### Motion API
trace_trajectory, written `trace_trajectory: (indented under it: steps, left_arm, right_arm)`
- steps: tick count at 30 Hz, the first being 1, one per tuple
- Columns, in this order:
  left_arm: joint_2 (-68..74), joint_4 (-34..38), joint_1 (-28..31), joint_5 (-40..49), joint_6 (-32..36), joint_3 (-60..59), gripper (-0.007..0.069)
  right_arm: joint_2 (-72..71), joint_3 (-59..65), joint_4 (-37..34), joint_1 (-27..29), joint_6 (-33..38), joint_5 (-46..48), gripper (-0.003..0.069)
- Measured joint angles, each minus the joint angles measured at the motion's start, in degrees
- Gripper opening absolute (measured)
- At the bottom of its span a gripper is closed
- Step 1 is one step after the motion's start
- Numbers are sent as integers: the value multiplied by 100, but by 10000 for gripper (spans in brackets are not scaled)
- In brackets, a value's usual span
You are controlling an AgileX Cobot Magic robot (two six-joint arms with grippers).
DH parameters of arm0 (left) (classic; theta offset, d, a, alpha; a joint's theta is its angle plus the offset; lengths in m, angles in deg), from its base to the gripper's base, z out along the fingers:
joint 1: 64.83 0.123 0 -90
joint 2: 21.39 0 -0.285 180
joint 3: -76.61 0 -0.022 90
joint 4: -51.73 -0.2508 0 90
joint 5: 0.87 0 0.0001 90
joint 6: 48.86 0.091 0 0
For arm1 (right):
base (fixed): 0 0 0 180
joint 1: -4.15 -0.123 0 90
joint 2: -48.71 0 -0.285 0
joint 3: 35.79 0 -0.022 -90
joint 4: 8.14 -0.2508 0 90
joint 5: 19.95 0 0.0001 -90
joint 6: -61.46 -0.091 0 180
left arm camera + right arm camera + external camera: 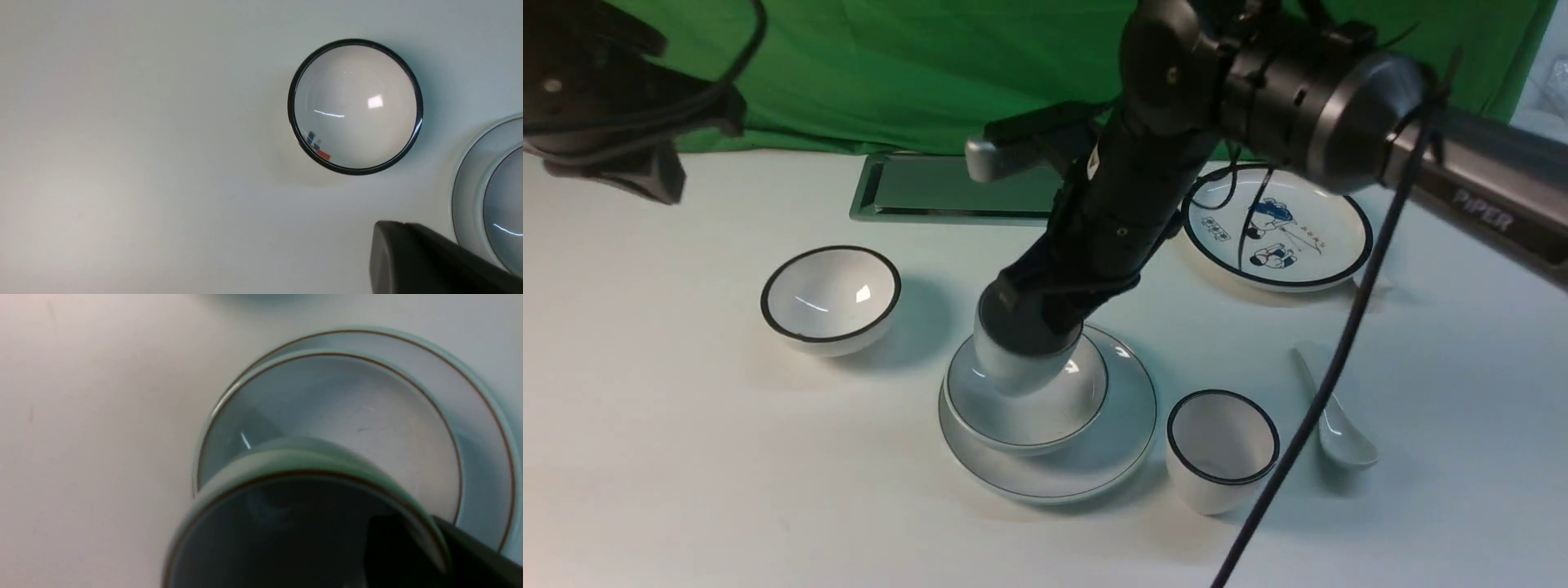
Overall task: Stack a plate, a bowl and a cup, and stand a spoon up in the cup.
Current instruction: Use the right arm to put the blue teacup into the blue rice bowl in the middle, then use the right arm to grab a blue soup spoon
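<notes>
Taking the plate as the dial centre in the front view, the left claw (645,171) hangs high out at 10 o'clock, its jaws pressed together on nothing, well clear of the work. Below it, also at 10 o'clock, sits the black-rimmed bowl (831,300), a decoy and no part of the stack. At the centre the plate (1094,469) lies flat on the table (686,474) with the bowl (1029,420) nested on it, set a little toward 9 o'clock, not centred. The right claw (1029,322) pinches the cup (1021,363) by its rim, one finger inside the mouth, and holds it tilted over the bowl's hollow. Whether the foot touches the bowl cannot be told. The tilt is the main hazard: released like this, the cup would likely land on its edge, rock or roll against the bowl's slope, and tip out or chip the glaze. Pressing down before levelling could shove the off-centre bowl across the plate. Pulling the inner finger out at an angle might drag the cup over with it. At 3 o'clock the black-rimmed cup (1223,449) stands just beside the plate, where a low retreat could knock it. The cartoon plate (1278,233) is at 1 o'clock. The spoon (1335,425) lies at 3 o'clock, scoop up, not yet picked up, with the arm's cable hanging across it.
</notes>
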Motion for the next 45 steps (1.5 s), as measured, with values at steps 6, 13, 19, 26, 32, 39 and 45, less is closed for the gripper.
trace_trajectory:
  steps: [6, 13, 19, 26, 32, 39, 45]
  left_arm:
    - [-390, 15, 30, 18, 18, 12, 4]
    - [-452, 27, 38, 30, 34, 12, 4]
    - [-452, 41, 38, 36, 65, 12, 4]
    - [-452, 46, 38, 74, 155, 16, 4]
    - [-452, 166, 38, 123, 197, 16, 4]
    - [-452, 340, 38, -141, 197, 16, 4]
    - [-452, 399, 38, -173, 197, 16, 4]
  right_arm:
    - [247, 0, 86, 0, -5, -23, 127]
    - [251, -4, 112, 0, -3, -124, 315]
    - [36, -529, 1261, 73, -60, 651, 377]
    - [-671, -348, 1177, 1323, -242, 801, 391]
    - [-772, 1009, 878, 2423, -242, 755, 461]
    - [-558, 1938, 614, 2504, -272, -145, 468]
    - [-79, 1937, 568, 2499, -290, -458, 468]
